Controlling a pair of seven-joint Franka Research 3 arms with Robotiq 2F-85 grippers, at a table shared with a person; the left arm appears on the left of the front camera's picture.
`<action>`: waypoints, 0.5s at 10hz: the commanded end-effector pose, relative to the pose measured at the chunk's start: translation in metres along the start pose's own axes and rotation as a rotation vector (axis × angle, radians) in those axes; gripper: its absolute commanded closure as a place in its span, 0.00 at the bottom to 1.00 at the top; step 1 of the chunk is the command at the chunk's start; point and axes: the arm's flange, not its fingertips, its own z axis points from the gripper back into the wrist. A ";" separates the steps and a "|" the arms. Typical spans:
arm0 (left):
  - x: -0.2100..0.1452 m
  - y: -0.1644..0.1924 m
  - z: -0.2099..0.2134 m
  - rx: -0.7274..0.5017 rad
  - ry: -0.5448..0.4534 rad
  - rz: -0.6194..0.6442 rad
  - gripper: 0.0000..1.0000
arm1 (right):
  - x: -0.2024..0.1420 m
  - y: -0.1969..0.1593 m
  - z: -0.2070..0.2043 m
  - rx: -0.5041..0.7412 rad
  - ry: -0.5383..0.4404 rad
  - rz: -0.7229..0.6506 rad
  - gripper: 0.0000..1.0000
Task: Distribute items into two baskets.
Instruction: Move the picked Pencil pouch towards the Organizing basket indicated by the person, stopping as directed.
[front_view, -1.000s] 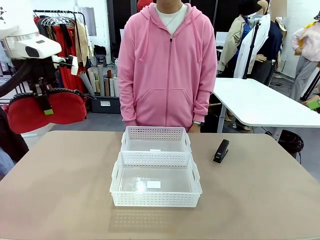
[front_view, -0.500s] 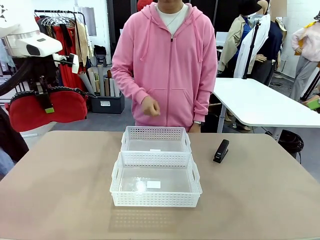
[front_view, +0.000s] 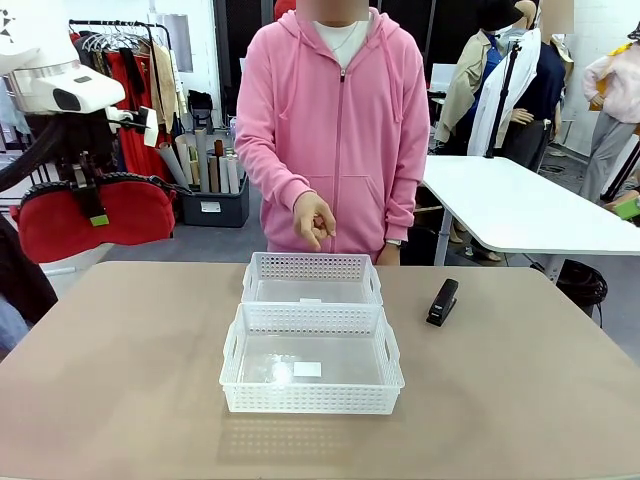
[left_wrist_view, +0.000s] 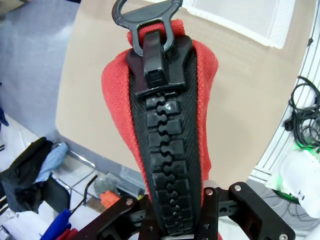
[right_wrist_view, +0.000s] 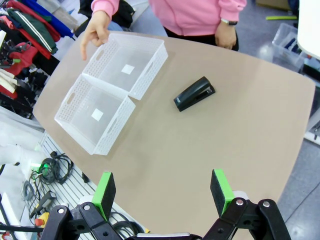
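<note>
My left gripper (front_view: 93, 215) is shut on the red zip pouch (front_view: 85, 221), held high above the table's far left corner. In the left wrist view the pouch (left_wrist_view: 165, 125) rises between my fingers, its black zipper facing the camera. Two white lattice baskets sit mid-table: the far basket (front_view: 311, 279) and the near, slightly larger basket (front_view: 311, 362), both with nothing in them. The black stapler (front_view: 442, 301) lies to their right. My right gripper (right_wrist_view: 162, 192) is open, high over the table, with the stapler (right_wrist_view: 194, 93) and baskets (right_wrist_view: 111, 82) below it.
A person in a pink hoodie stands at the far edge, one hand (front_view: 313, 221) pointing down over the far basket. A clothes rack and a white table (front_view: 520, 205) stand behind. Bare tabletop (front_view: 130, 380) lies left and right of the baskets.
The person's hand has come up from the side and now points down over the far basket. Both arms and the pouch have barely moved.
</note>
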 end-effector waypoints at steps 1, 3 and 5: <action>0.000 0.002 0.003 0.000 -0.009 0.005 1.00 | 0.002 0.001 0.000 0.001 -0.012 0.006 0.00; 0.000 0.002 0.003 0.000 -0.009 0.005 1.00 | 0.002 0.001 0.000 0.001 -0.012 0.006 0.00; 0.000 0.002 0.003 0.000 -0.009 0.005 1.00 | 0.002 0.001 0.000 0.001 -0.012 0.006 0.00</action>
